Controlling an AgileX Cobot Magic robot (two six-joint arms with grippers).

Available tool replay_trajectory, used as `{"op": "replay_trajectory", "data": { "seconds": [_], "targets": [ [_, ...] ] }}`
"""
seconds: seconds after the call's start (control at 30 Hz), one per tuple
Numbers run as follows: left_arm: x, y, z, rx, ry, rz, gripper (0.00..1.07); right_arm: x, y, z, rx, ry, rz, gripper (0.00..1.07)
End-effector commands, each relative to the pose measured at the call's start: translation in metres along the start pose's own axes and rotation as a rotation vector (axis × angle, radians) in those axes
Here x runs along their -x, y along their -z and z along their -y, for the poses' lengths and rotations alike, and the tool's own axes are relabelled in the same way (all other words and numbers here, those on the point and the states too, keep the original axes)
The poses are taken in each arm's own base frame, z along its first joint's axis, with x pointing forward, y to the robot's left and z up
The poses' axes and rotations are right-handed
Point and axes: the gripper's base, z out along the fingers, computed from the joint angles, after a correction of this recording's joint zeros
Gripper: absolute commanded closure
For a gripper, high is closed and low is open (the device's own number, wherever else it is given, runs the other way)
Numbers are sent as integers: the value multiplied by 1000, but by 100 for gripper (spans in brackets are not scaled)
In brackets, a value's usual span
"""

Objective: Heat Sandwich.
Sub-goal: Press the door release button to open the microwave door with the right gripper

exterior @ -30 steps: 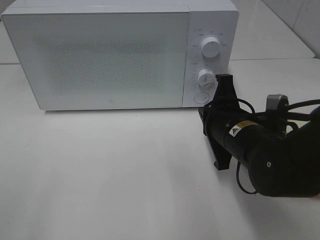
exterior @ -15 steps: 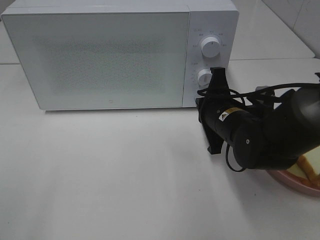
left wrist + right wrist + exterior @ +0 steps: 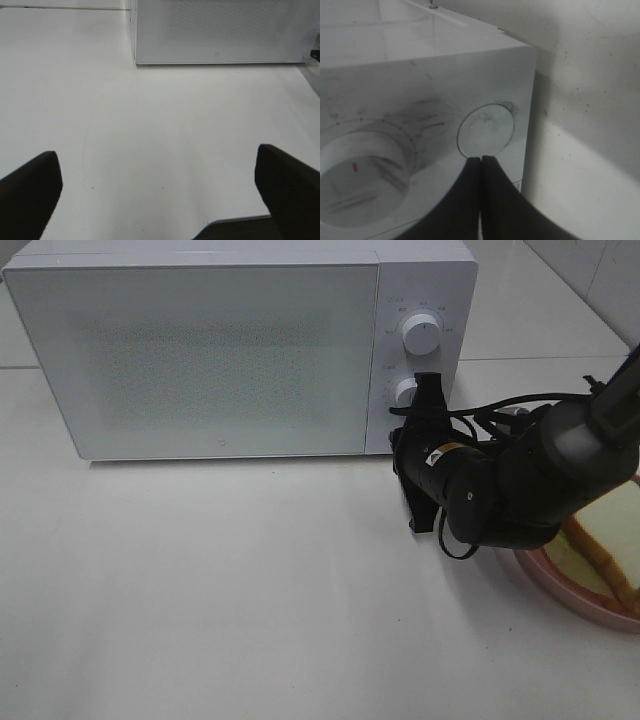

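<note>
Microwave (image 3: 240, 350), white, door closed, is sitting at the back of the table (image 3: 230, 600) as I am viewing from the high camera. Right gripper (image 3: 408, 430) is pointing at its control panel below the two dials; sandwich (image 3: 600, 545) is lying on a pink plate (image 3: 560, 592) at the right edge (partly behind the arm). Left wrist view: left gripper (image 3: 157, 195), fingers spread wide, is holding nothing above bare table. Right wrist view: I am seeing fingers pressed together, empty, tips at the round button (image 3: 485, 130).
</note>
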Motion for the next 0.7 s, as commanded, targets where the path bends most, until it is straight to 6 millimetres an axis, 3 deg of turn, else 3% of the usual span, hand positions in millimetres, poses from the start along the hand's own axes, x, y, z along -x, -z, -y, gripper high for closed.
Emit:
{"op": "replay_trajectory", "data": {
  "seconds": [0.03, 0.23, 0.7],
  "targets": [
    [0, 2, 1, -1, 1, 29, 9, 2, -7, -3, 10, 2, 2, 107],
    [0, 2, 1, -1, 1, 29, 9, 12, -13, -4, 2, -10, 26, 107],
    [0, 2, 1, -1, 1, 29, 9, 11, -22, -6, 65, -27, 47, 107]
  ]
}}
